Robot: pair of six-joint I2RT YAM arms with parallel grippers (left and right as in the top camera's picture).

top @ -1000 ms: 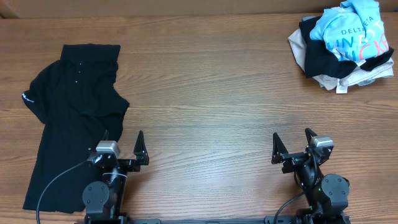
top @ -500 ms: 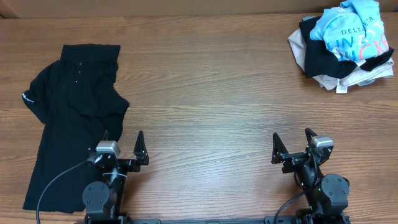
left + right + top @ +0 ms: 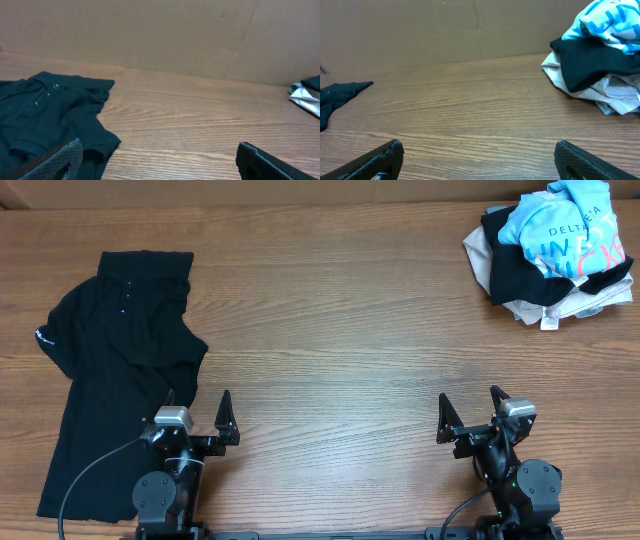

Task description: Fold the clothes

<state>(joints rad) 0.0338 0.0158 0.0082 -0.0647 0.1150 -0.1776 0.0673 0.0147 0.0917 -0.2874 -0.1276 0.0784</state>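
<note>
Sitting low at the near edge of the table (image 3: 330, 330), both arms carry nothing. The left gripper (image 3: 198, 406) stands wide, its left finger over a black shirt, the right one over bare wood. The right gripper (image 3: 469, 400) is equally wide and well apart from any cloth.

The T-shirt (image 3: 565, 225), light blue with white lettering and pink-red accents, lies crumpled on top of a pile (image 3: 545, 290) in the far right corner, well away from both grippers. Under it sits a black garment (image 3: 515, 272), and below that beige and white cloth (image 3: 478, 252), with a small white tag (image 3: 548, 323) at the pile's near edge.

The black shirt lies spread on the left side, collar toward the far edge, small buttons showing, 1 sleeve out to the left.
</note>
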